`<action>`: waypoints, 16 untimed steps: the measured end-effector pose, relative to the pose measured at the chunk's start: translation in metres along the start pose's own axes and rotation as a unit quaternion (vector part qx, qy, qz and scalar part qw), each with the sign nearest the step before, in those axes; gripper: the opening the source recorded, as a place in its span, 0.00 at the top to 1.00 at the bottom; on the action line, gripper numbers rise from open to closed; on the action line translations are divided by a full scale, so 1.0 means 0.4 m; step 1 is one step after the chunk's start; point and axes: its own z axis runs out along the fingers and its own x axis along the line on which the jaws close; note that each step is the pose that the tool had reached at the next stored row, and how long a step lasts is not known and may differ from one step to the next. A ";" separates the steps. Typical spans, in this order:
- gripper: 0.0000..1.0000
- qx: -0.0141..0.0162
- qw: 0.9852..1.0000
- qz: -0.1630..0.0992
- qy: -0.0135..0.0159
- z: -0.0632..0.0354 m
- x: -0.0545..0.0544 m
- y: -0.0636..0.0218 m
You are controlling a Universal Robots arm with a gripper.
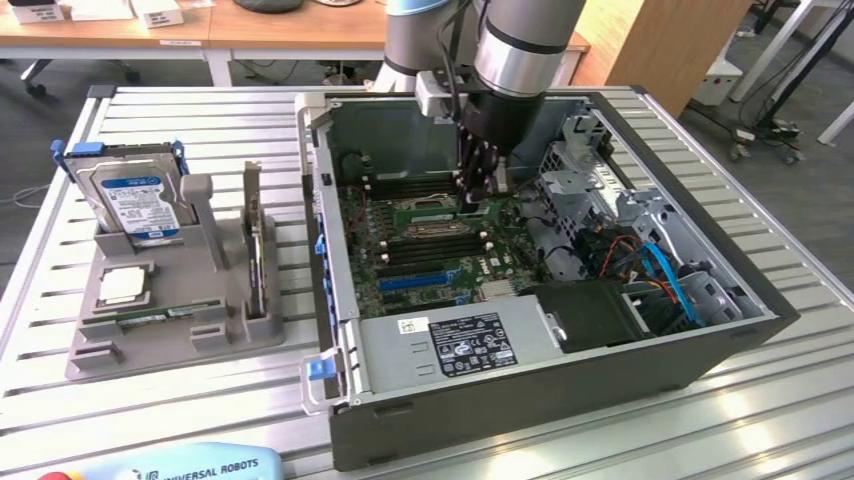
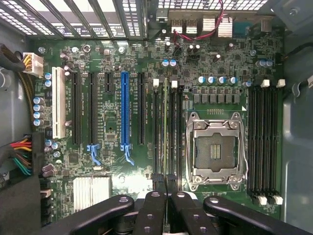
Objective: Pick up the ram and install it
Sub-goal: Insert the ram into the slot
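**Wrist view: ram edge-on in the grip, running parallel to the slots**

From the wrist camera I see the gripper (image 2: 166, 187) with its fingers drawn together on the ram (image 2: 167, 132), which I read as the thin green strip running straight out from the fingertips. Its long axis lies parallel to the black memory slots (image 2: 157, 132) beside the empty processor socket (image 2: 215, 149). The stick hangs directly below the gripper, and as far as I can judge it is over the gap between two of those slots. In the exterior view the arm stands upright inside the open computer case (image 1: 561, 400), with the fingers low over the motherboard (image 1: 400, 250). I can't settle whether the stick's lower edge touches a slot or hovers above it. I also can't tell which slot it is over, because I'm looking at it edge-on and the fingers cover its near end.
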 end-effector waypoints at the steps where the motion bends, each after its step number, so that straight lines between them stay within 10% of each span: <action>1: 0.89 0.000 1.000 0.000 0.000 0.001 0.000 0.000; 16: 0.89 0.000 1.000 0.000 0.000 0.014 0.000 -0.001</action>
